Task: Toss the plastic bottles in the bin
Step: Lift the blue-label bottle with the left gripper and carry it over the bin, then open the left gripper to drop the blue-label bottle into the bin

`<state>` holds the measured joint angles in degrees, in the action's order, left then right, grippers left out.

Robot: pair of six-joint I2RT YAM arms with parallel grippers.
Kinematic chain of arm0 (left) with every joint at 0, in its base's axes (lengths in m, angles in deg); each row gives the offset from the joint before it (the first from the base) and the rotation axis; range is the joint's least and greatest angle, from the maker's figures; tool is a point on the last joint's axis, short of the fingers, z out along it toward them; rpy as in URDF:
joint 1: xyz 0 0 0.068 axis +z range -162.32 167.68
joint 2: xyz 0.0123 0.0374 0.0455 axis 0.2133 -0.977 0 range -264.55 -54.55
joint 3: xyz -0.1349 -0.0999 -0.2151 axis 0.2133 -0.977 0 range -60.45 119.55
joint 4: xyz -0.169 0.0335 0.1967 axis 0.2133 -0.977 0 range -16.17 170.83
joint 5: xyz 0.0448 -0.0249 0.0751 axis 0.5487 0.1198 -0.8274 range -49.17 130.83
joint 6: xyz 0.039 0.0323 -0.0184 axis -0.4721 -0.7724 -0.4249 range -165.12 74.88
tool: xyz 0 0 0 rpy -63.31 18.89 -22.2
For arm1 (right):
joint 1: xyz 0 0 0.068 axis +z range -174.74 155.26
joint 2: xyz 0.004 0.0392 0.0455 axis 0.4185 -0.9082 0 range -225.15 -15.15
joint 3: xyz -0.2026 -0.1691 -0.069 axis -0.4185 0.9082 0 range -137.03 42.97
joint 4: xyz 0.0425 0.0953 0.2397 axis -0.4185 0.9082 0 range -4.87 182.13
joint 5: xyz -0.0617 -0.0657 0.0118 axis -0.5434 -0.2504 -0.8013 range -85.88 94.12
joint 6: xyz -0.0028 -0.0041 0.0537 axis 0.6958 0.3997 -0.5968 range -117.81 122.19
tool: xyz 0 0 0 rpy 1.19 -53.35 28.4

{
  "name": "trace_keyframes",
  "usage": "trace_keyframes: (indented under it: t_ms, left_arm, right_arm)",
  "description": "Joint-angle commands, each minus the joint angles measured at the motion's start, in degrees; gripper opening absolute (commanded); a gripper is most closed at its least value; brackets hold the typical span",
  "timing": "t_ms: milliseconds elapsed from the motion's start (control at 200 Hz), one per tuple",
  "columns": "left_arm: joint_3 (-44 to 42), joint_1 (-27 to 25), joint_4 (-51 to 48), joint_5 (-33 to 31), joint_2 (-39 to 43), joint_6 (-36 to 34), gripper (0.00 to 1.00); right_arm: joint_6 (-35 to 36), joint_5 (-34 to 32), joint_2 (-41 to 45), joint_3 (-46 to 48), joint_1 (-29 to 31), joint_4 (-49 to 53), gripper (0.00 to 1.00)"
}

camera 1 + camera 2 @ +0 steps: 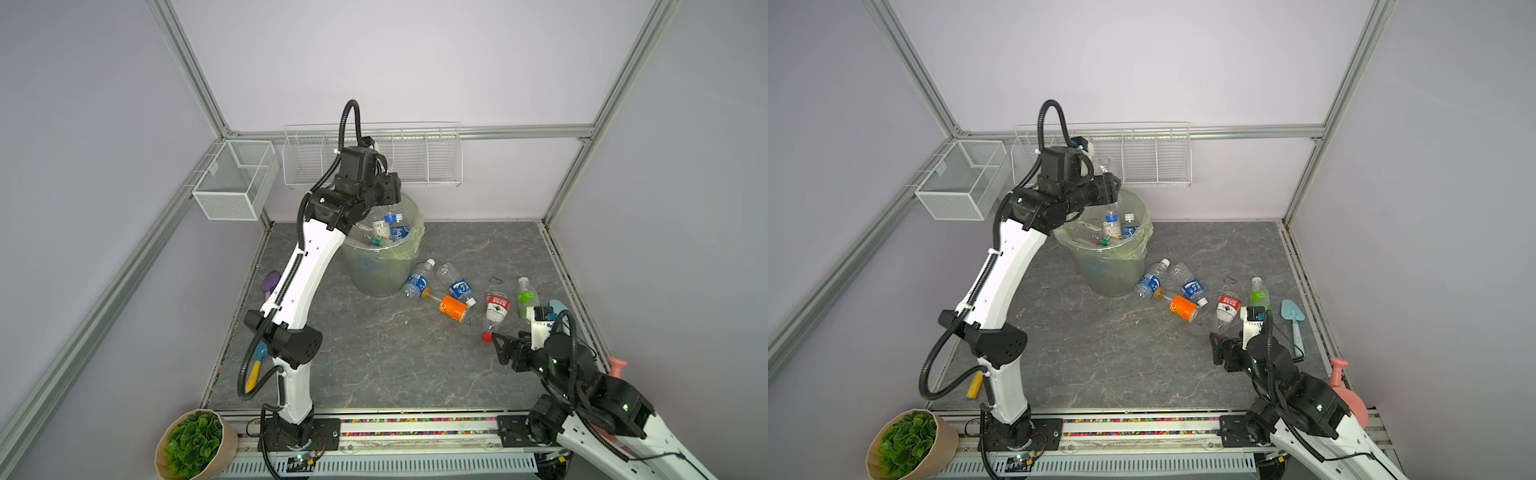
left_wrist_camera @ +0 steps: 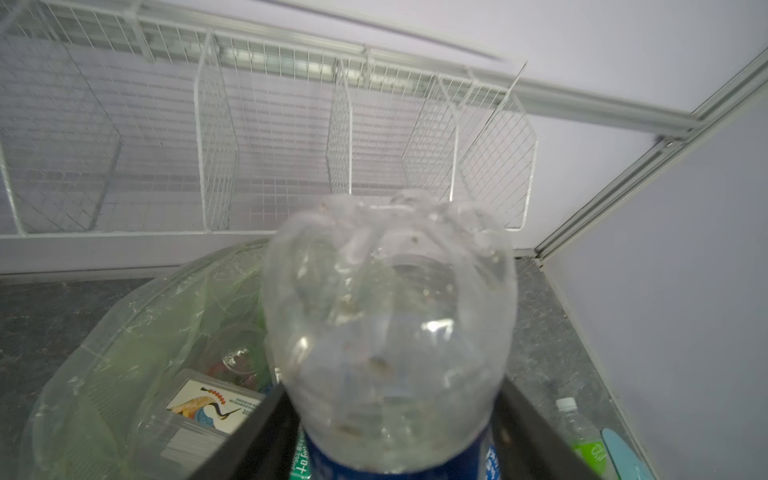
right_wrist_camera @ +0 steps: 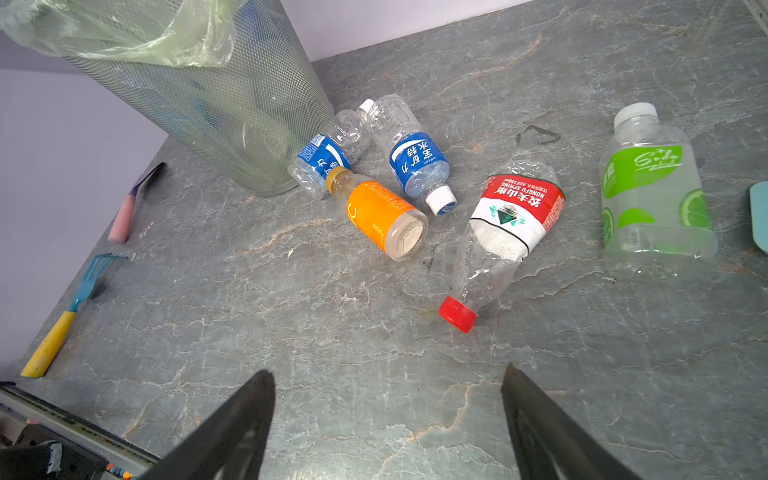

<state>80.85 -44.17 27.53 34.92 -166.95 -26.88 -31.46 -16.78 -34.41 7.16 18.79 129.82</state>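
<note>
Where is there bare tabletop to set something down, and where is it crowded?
Bare: the grey tabletop patch between the bin, the left arm's base and the right gripper. Crowded: the bottles clustered around the orange-label bottle.

Blue-labelled bottle (image 2: pixel 386 332) before me, base pointing away, above the bin (image 1: pixel 374 274) (pale green, bag-lined, bottles inside); five more bottles (image 1: pixel 454 308) lie sideways near it.

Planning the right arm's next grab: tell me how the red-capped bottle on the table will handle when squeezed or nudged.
The red-capped bottle looks empty and dented, so it is probably light and its thin walls will likely buckle under a squeeze. Lying on its side on the smooth table, it may roll or skid if nudged.
</note>
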Motion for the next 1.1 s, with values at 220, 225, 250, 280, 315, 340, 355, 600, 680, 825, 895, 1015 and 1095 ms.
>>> trace_keyframes:
  t_ms: [220,225,250,280,315,340,355,600,680,825,895,1015,1095]
  left_arm:
    - [5.9,0.8,-5.6,-1.6,3.3,-0.8,0.98]
    - [5.6,0.8,-5.3,-1.5,3.6,-0.9,0.98]
    - [4.3,0.8,-4.3,-1.1,5.1,-0.8,0.98]
    - [2.7,0.7,-3.0,-1.0,6.9,-0.7,0.98]
    - [0.7,0.6,-1.5,-0.8,9.0,-0.7,0.98]
    - [-0.6,0.5,-0.7,-0.8,10.3,-0.6,0.98]
    - [-1.4,0.4,-0.2,-0.8,11.2,-0.6,0.98]
    - [-7.7,-2.8,1.3,-1.4,19.6,-2.6,0.97]
    - [-10.7,-4.4,1.9,-2.4,22.3,-3.7,0.97]
    - [-17.1,-6.4,3.8,-3.4,27.1,-4.3,0.97]
    - [-20.5,-6.7,4.8,-3.3,29.5,-3.9,0.97]
    - [-26.7,-6.9,6.9,-2.6,33.4,-2.9,0.97]
    - [-31.2,-7.1,8.2,-2.2,36.2,-2.2,0.97]
  right_arm:
    - [-1.7,-0.1,2.9,-0.7,-0.2,3.1,0.88]
    - [-1.7,-0.1,2.8,-0.7,-0.2,3.1,0.88]
    - [-1.8,-0.1,2.8,-0.8,-0.3,3.0,0.88]
    - [-1.9,0.0,2.7,-0.7,-0.3,2.8,0.88]
    - [-1.9,0.1,2.5,-0.7,-0.3,2.5,0.88]
    - [-2.1,0.1,2.3,-0.7,-0.2,2.4,0.88]
    - [-2.1,0.2,2.3,-0.7,-0.2,2.3,0.88]
    - [-2.6,0.7,-0.1,-1.0,-0.2,1.5,0.88]
    - [-3.0,-0.1,-0.5,-1.3,-0.2,1.9,0.88]
    - [-4.1,-2.9,-1.6,-2.1,-0.3,3.9,0.88]
    - [-4.1,-3.7,-2.9,-2.6,-0.2,4.7,0.88]
    - [-5.4,-6.8,-6.8,-3.9,-0.3,6.9,0.88]
    - [-5.4,-8.0,-10.3,-5.0,-0.3,7.5,0.88]
